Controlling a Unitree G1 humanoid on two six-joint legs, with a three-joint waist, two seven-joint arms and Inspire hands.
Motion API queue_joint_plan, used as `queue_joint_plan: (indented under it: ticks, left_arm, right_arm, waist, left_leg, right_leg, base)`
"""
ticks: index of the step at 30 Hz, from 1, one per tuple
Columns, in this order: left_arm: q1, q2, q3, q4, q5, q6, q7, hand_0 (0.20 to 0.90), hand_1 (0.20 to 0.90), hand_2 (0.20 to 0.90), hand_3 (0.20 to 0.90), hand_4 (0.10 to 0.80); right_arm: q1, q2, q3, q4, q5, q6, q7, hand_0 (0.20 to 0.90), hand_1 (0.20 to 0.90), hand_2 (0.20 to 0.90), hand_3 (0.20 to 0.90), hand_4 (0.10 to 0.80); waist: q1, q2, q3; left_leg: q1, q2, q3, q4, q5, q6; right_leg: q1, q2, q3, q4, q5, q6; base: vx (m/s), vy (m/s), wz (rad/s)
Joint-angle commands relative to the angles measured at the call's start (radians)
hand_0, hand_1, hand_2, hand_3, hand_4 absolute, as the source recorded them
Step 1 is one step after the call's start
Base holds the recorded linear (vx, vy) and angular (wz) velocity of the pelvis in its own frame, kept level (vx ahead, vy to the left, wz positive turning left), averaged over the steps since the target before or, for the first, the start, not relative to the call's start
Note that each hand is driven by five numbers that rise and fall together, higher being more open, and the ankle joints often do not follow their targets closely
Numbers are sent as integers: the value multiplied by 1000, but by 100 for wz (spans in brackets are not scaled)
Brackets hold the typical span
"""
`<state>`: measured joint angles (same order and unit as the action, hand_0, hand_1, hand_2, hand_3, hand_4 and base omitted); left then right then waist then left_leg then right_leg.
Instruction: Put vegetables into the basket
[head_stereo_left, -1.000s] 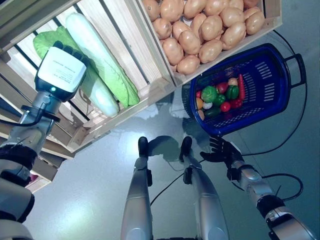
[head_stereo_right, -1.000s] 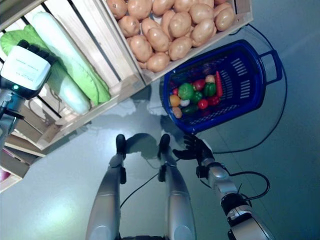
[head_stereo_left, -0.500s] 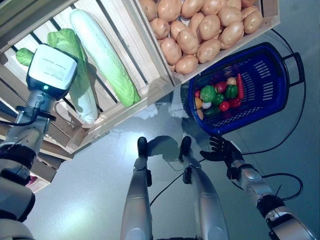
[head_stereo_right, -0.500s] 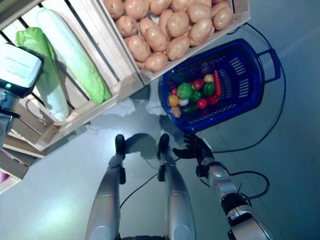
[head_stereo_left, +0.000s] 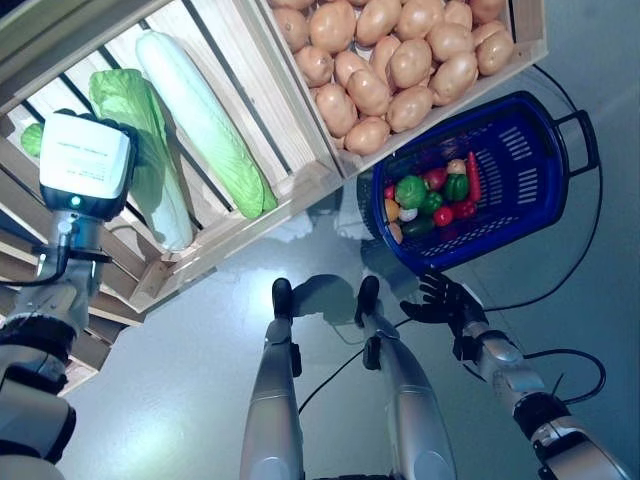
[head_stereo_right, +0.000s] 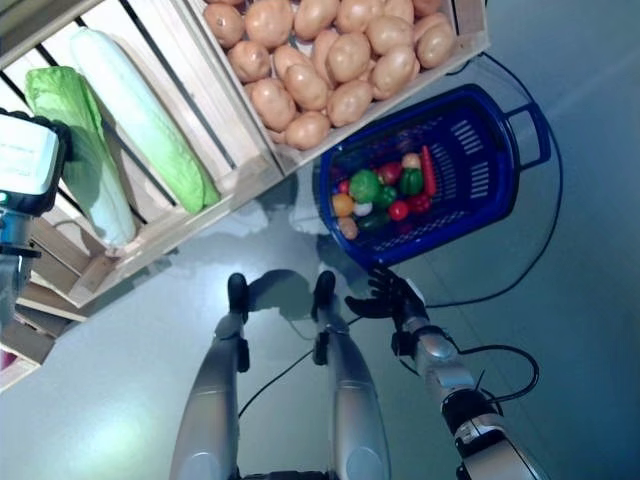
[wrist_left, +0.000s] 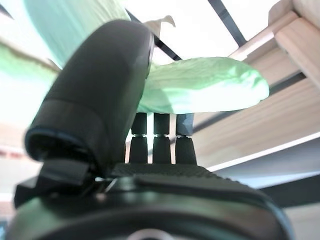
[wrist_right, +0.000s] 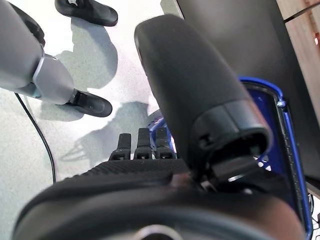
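A blue plastic basket (head_stereo_left: 545, 190) stands on the floor and holds several small vegetables (head_stereo_left: 430, 195), green, red and orange. In the slatted wooden crate (head_stereo_left: 300, 175) lie two long pale green cabbages. My left hand (head_stereo_left: 128, 140) is up at the left cabbage (head_stereo_left: 140, 130), its fingers (wrist_left: 160, 140) reaching under the leafy part (wrist_left: 200, 90); it is closed. The other cabbage (head_stereo_left: 205, 120) lies apart to the right. My right hand (head_stereo_left: 440, 300) hangs open and holds nothing, just below the basket's near rim (wrist_right: 287, 150).
A second wooden crate (head_stereo_left: 525, 55) full of potatoes (head_stereo_left: 390, 60) sits above the basket, its corner overhanging the basket's far edge. Further wooden shelf boards (head_stereo_left: 90, 345) show at the lower left. Grey floor spreads around the basket.
The camera has shifted a little. My left hand has drawn back toward the left end of the crate, and the left cabbage now lies apart from the right one. The right hand has stayed put.
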<state>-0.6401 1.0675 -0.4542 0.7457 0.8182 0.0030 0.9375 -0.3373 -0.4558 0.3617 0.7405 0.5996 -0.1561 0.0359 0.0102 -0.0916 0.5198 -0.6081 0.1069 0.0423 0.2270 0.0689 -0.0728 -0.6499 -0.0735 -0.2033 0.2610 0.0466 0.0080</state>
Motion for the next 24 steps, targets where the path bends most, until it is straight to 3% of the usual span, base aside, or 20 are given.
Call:
queue_joint_plan:
  ticks: [1,8,17,23,24]
  left_arm:
    - [-5,24,200,-106,-87,-2,134,300,300,300,300,400]
    - [117,-14,309,-234,-161,-48,129,300,300,300,300,400]
    - [324,-186,465,-393,-462,-173,44,300,300,300,300,400]
    - [453,-360,520,-520,-767,-268,-199,300,300,300,300,400]
    - [490,-407,524,-544,-896,-278,-325,300,300,300,300,400]
  right_arm:
    - [91,-27,-37,-94,54,-72,-42,900,900,900,900,800]
    - [119,7,-51,-91,58,-73,-49,900,900,900,900,800]
    - [167,43,-74,-103,43,-105,-63,900,900,900,900,800]
    - [231,72,-114,-195,18,-149,-69,900,900,900,900,800]
    - [252,79,-137,-223,13,-169,-64,900,900,900,900,800]
  waist:
    - [26,8,0]
    - [55,12,0]
    - [95,28,0]
    - [109,26,-34]
    - [110,27,-50]
  left_leg:
    - [-29,-20,-9,8,20,-45]
    - [55,-28,-20,-38,24,-45]
    - [202,-37,-31,-95,18,-43]
    - [303,-42,-39,-128,7,-39]
    - [333,-42,-38,-143,6,-40]
  right_leg:
    - [140,-33,-43,-51,-62,57]
    - [235,-36,-74,-102,-55,60]
    - [385,-36,-110,-151,-65,61]
    - [498,-33,-125,-188,-69,65]
    - [533,-33,-128,-205,-67,68]
  base:
    - [62,-66,4]
    - [70,-70,6]
    - [79,-57,4]
    - [80,-48,13]
    - [94,-26,5]
